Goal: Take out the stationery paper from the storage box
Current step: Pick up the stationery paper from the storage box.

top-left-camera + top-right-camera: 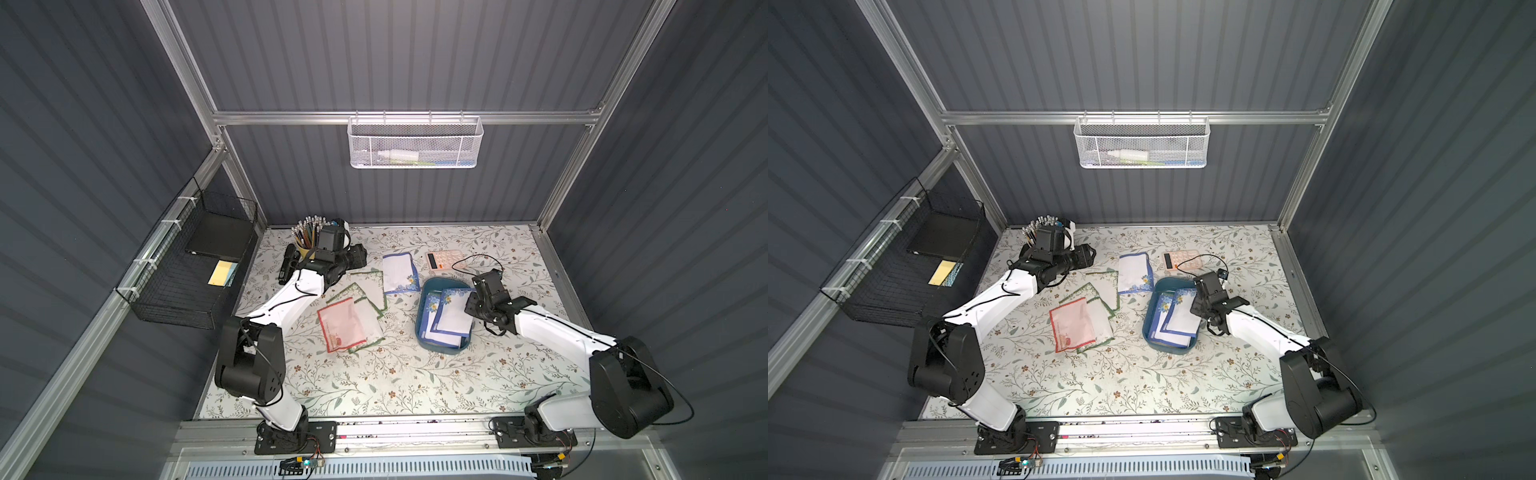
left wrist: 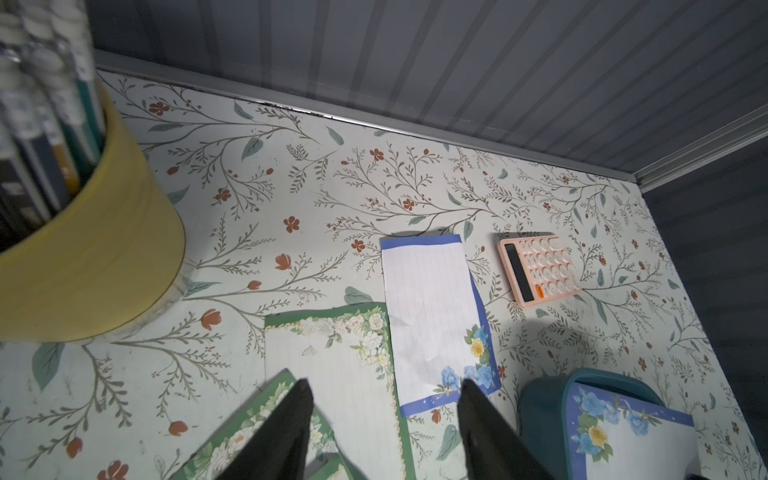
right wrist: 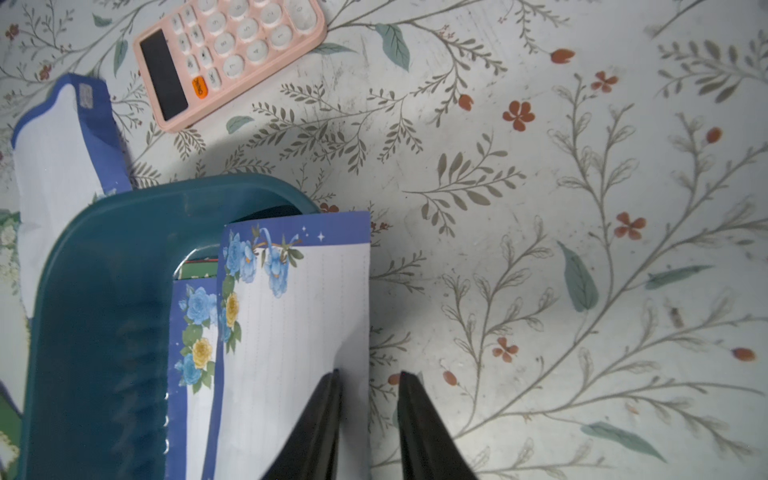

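Stationery paper edge sits within the barely parted right hand.

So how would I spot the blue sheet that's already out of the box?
Find the teal storage box on the floral table. Just beyond it, toward the back wall and beside the pink calculator, a sheet lies on the table. Its border is blue with blue flowers, unlike the green-bordered sheets and the red-bordered sheet beside it.

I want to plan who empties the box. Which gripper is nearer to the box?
Right. The right gripper is at the box, its jaws straddling the edge of the top sheet. The left gripper hovers over the green sheets, apart from the box.
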`<state>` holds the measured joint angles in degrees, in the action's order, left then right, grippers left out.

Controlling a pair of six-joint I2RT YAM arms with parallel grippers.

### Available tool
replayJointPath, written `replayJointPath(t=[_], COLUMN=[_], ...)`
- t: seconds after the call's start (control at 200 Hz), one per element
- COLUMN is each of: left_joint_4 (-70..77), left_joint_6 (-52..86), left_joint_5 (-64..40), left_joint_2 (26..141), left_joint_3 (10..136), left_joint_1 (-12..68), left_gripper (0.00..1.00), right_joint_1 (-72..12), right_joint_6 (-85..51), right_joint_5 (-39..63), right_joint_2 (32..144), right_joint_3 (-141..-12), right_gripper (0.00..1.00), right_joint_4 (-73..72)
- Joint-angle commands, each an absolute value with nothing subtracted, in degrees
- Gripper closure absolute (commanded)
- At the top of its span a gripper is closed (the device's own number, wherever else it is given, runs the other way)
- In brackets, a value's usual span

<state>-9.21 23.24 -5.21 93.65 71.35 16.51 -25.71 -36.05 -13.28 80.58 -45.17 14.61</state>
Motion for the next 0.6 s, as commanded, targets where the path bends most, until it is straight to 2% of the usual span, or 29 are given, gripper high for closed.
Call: replayJointPath(t=[0.0, 0.15, 0.25, 0.595], left_joint_4=[-9.84, -9.96, -9.84, -10.08], left_joint_6=[23.83, 23.83, 23.91, 23.98], left_joint_5=[-5.45, -5.62, -5.70, -6.52], left_joint_2=[91.67, 91.91, 91.92, 91.68], left_joint_3=[70.40, 70.23, 69.90, 69.37], left_joint_1=[16.60, 16.59, 16.59, 16.61], left_gripper=[0.41, 0.41, 0.41, 0.42], right_joint_1=[-25.40, -25.38, -25.39, -25.36], right_joint_6=[-35.27, -35.01, -35.00, -34.63], right_joint_5=[-13.55, -12.94, -12.66, -12.50], right_joint_2=[81.11, 81.50, 81.72, 80.14], right_joint_3=[-46.67, -46.76, -46.76, -47.90], right_gripper=[0.78, 0.88, 1.00, 1.00], right_joint_4=[14.35, 14.20, 14.07, 15.27])
